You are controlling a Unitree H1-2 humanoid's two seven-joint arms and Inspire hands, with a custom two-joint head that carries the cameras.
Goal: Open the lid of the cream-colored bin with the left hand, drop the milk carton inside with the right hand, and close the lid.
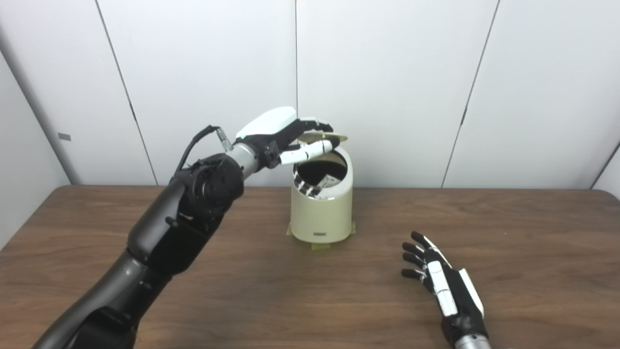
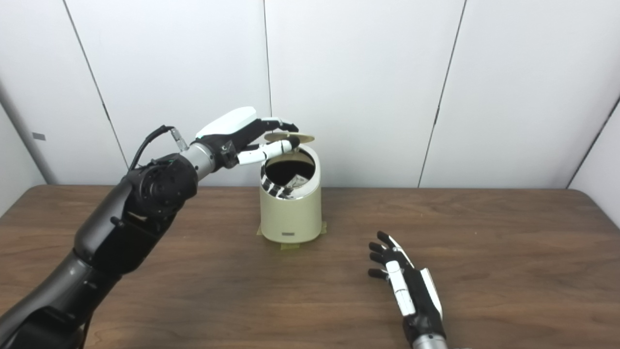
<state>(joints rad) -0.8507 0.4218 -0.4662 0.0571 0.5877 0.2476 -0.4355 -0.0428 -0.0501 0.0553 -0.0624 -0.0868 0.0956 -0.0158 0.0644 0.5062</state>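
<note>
Fingers [image 1: 315,123] of the left hand [image 1: 286,135] are pinched on the lid [image 1: 334,139] of the bin [image 1: 322,213], with the thumb underneath and the rest resting on top, so the hand is clamped on that thin cream disc and holding it tipped up above the opening. Pretty sure the drop part is already done: you can see the milk carton [image 1: 319,185] down inside the bin, a black and white patterned thing leaning against the near inner wall. So my read is we're at the last step, closing the lid.

For the next move I'd guess the left hand needs to bring the lid down flat onto the rim and then let go without dragging the bin. The bin looks taped to the table [image 1: 484,218] at its base, which should help it stay put. One thing I can't tell is whether the carton pokes up high enough to block the lid; from here it looks below the rim.

Pose-wise, the left arm reaches in from the lower left, elbow bent and raised, wrist roughly level, hand pointing right over the top of the bin. The right hand [image 1: 443,281] hovers above the table well in front of the bin and to its right, fingers spread apart and holding nothing.
</note>
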